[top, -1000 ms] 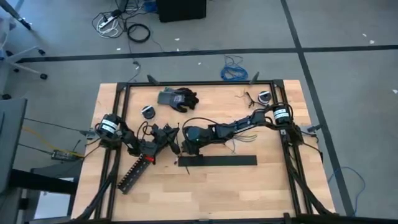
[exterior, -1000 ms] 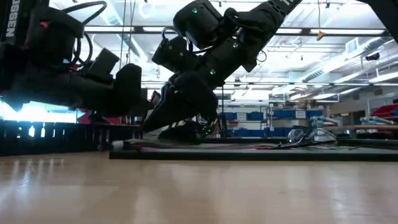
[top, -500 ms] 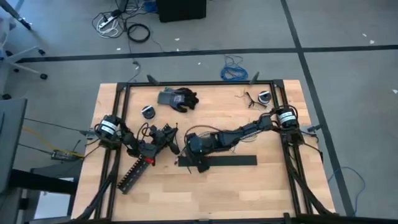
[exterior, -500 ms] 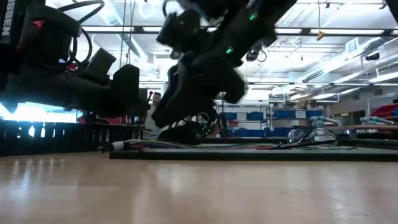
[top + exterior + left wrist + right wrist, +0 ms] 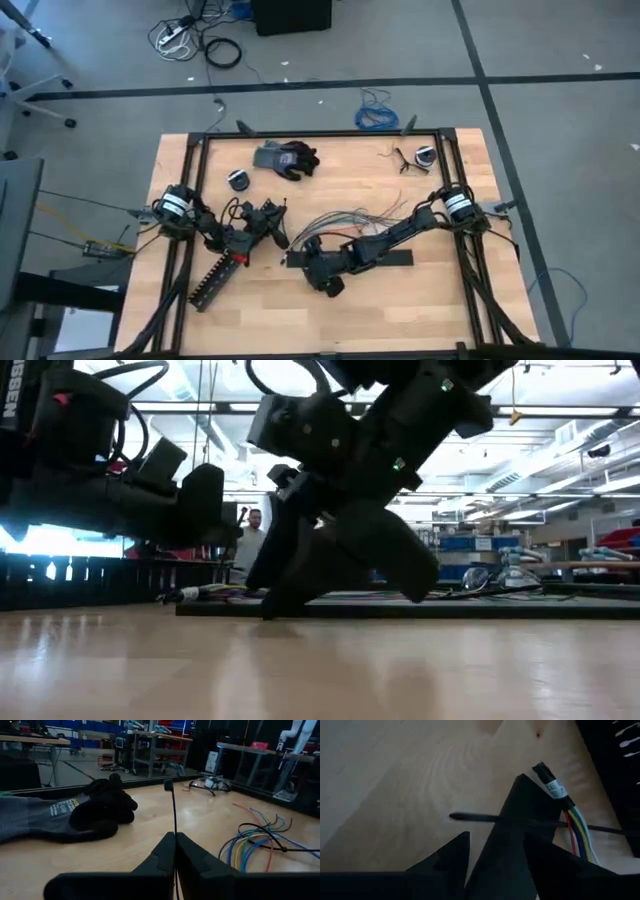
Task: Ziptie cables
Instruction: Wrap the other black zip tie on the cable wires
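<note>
The cables lie fanned on the table mid-way; their coloured wires show in the left wrist view. Their labelled end lies just ahead of my right gripper, which hangs low over the table near the black bar's left end, its fingers a little apart with nothing held between them. A thin black ziptie lies flat across that view beside the cable end. My left gripper hovers left of centre, shut on another ziptie. My left gripper pinches the ziptie's thin strip between its two shut fingers. The strip runs on out past the fingertips along the fingers' line. Its small head stands free in the air beyond them, clear of the table.
A dark work glove lies at the far side. A flat black bar lies near centre and a slotted black duct at the near left. Small round items sit toward the far edge. A person stands in the room behind.
My right gripper has swung from beside my left gripper toward the table's near edge and down close to the tabletop. Its arm has moved off the cables, whose fan now shows.
</note>
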Robot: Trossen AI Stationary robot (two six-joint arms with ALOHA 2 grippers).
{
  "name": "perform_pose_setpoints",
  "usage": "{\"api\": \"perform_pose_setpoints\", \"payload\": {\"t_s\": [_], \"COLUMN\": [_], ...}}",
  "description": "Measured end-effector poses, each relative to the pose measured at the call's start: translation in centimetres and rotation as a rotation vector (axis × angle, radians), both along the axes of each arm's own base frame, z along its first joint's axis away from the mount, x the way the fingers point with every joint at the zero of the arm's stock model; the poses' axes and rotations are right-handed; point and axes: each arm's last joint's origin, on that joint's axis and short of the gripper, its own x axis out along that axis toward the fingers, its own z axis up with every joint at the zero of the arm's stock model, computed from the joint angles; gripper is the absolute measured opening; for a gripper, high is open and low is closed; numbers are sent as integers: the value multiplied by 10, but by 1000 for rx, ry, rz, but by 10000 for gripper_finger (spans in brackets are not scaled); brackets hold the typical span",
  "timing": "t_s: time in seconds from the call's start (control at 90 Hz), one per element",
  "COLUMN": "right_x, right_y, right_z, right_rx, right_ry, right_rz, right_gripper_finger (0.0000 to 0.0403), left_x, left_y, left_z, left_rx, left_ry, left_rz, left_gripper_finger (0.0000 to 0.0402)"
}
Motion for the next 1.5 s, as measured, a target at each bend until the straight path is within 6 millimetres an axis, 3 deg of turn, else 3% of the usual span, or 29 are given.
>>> {"api": "perform_pose_setpoints", "payload": {"t_s": [1.056,1.189,1.333,1.5], "right_x": [16,23,29,29], "right_y": [-11,-15,-21,-28], "right_z": [13,3,-15,-17], "right_rx": [181,228,307,364], "right_ry": [-156,-185,-180,-157], "right_rz": [67,75,73,-23], "right_gripper_finger": [151,114,17,2], "left_x": [0,0,0,0], "left_y": [0,0,0,0], "left_z": [0,0,0,0], "left_rx": [-1,-1,-3,0], "left_ry": [4,3,0,2], "left_rz": [-13,-13,-16,-18], "left_gripper_finger": [0,0,0,0]}}
